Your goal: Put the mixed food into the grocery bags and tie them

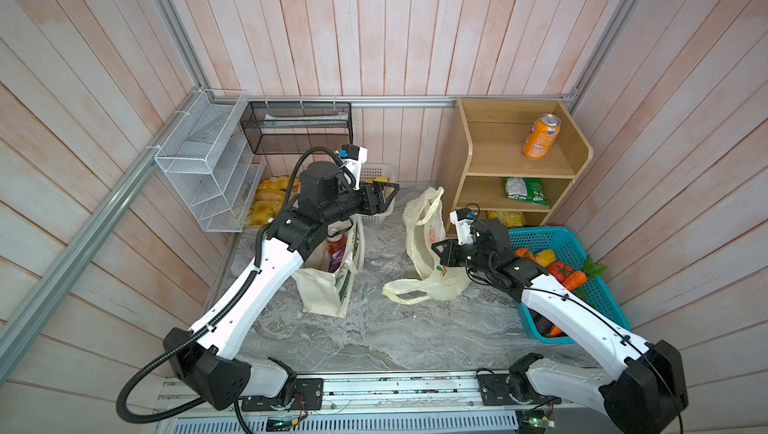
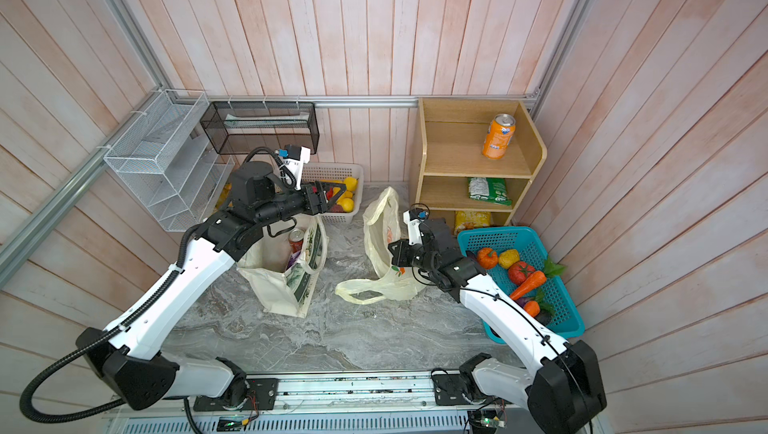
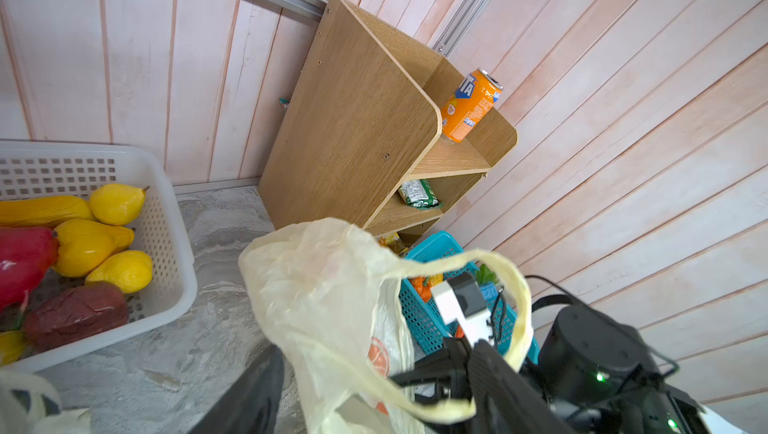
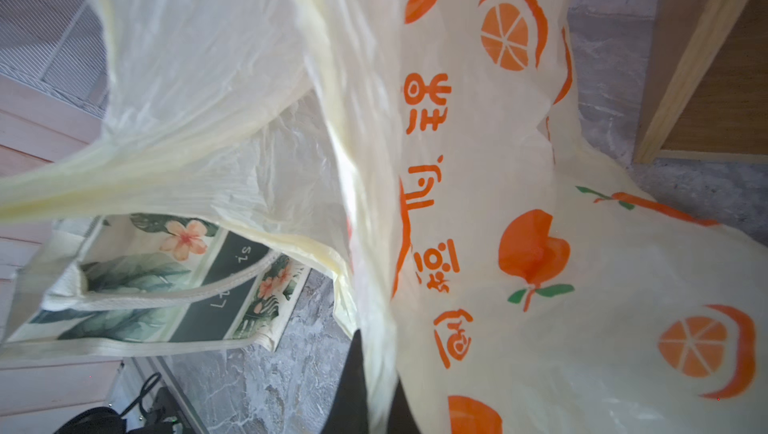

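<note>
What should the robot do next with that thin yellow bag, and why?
Probably bring the open left gripper forward to pinch the raised top of the plastic bag. The right gripper is shut on the bag's side wall, yet the mouth looks collapsed, and the carrots lie in the blue basket. A second grip could spread the mouth for them.

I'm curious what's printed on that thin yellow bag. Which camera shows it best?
The right wrist view: the plastic bag fills it, fruit prints and lettering sharp. Both top views show the whole bag, print tiny. The left wrist view shows its plain side and a loop handle.
</note>
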